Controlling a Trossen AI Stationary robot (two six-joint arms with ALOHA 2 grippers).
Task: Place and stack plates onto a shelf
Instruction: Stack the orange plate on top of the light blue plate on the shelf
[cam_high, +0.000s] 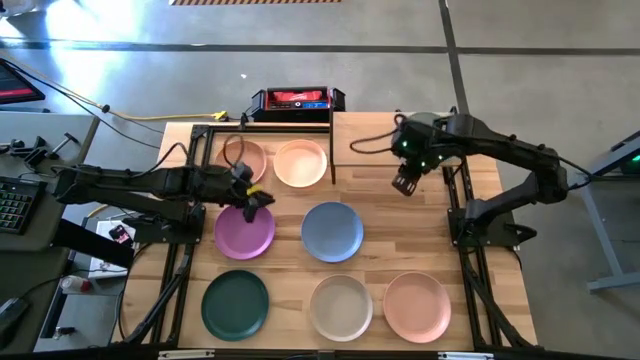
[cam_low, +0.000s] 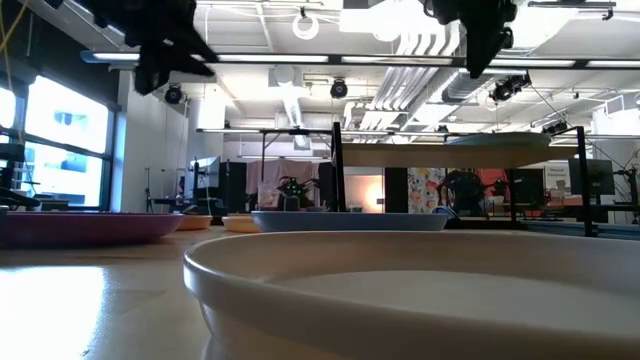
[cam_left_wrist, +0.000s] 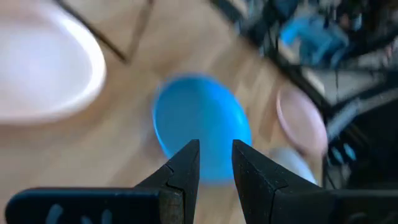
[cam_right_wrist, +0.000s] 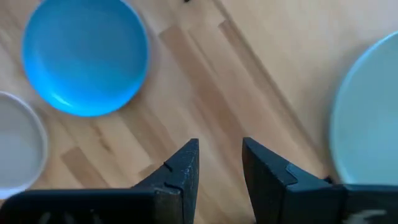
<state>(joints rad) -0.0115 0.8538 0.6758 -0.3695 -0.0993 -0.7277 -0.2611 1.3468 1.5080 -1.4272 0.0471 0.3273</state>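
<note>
The left pincer (cam_high: 248, 196) hangs over the far edge of the purple plate (cam_high: 244, 231), its fingers (cam_left_wrist: 185, 163) a narrow gap apart and holding nothing. My worry is a shallow bite. These plates have low, smooth rims, so a pincer closing this narrow could skate off the lip or tip the plate up. A tipped purple plate might knock the peach plate (cam_high: 243, 160) just beyond it.

Both the peach plate and the cream plate (cam_high: 301, 163) lie side by side at the far end of the desk (cam_high: 380, 245), left of the shelf's black legs (cam_high: 332, 150). From above I can tell that they rest on the desk top, not on the shelf board. Those thin legs are a second hazard, since a carried plate swung in low could catch one and twist out of the grip.

The blue plate (cam_high: 332, 231) sits mid-desk. Along the near edge lie the dark green plate (cam_high: 235, 304), the beige plate (cam_high: 341, 306) and the pink plate (cam_high: 417, 306). All are flat, apart from each other, and empty.

The right pincer (cam_high: 404, 184) moves high over the far right of the desk, fingers (cam_right_wrist: 184, 168) slightly parted and empty. If both arms reach for the shelf together, they could collide.
</note>
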